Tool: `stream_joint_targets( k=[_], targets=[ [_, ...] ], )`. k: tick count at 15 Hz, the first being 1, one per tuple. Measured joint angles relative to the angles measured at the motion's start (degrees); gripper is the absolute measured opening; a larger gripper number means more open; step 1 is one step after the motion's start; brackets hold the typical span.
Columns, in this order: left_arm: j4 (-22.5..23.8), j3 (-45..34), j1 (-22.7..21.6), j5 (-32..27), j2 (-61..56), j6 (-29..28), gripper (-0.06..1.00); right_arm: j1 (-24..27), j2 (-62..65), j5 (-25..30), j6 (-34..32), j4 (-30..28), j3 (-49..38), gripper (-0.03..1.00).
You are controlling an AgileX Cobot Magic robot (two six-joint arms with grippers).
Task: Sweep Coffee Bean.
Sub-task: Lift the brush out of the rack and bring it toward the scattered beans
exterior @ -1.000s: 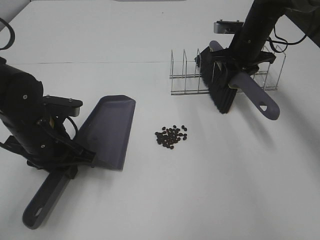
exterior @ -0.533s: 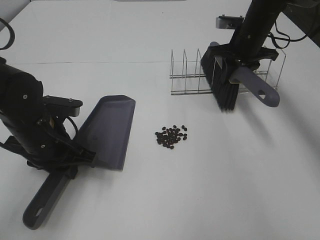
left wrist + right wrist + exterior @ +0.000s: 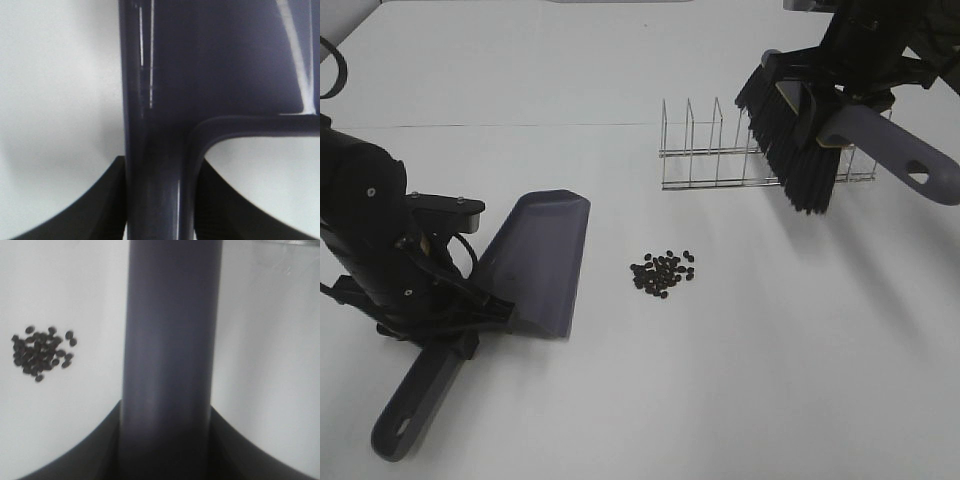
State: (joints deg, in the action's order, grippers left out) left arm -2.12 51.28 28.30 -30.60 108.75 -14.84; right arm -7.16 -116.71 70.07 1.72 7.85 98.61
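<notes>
The left jaws clamp the dustpan (image 3: 535,260) by its handle, low on the table (image 3: 620,420) left of the coffee bean (image 3: 662,274) pile, seemingly to catch it, while the right jaws grip the brush (image 3: 800,150), held high at the far right, likely for a leftward sweep.

Your left arm (image 3: 360,200) sits low at the left side of the desk (image 3: 720,380), its bulky dark wrist bent down close to the surface. Your left end effector (image 3: 455,325) angles down toward the middle. Its two fingers (image 3: 100,210) are closed on either side of the dustpan (image 3: 535,260) handle.

Your right arm (image 3: 870,40) reaches in from the far right corner and is raised well above the desk. Your right end effector (image 3: 835,95) hangs high, with its fingers (image 3: 85,455) clamped on the brush (image 3: 790,140) handle. The wrist is tilted, so the handle slants out to the right.
</notes>
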Motion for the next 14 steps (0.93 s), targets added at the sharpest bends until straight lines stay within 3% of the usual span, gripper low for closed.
stream_joint_targets(
  k=[3,10,12,14],
  targets=[
    [-0.1,0.0,0.0,0.0,0.0,0.0,0.31,-1.0,7.4,0.5,-3.6,2.4,-11.9,0.30],
    [2.1,0.1,3.4,2.1,1.3,-0.7,0.31,-1.0,7.7,0.5,-1.7,1.8,-18.8,0.30],
    [2.1,0.7,3.4,1.9,2.1,-0.7,0.31,-2.7,7.8,-2.3,-4.6,-2.9,-18.9,0.30],
    [2.1,1.0,3.4,2.2,2.2,-0.1,0.31,-7.0,8.0,-5.6,-10.9,-12.4,-18.9,0.30]
  ],
)
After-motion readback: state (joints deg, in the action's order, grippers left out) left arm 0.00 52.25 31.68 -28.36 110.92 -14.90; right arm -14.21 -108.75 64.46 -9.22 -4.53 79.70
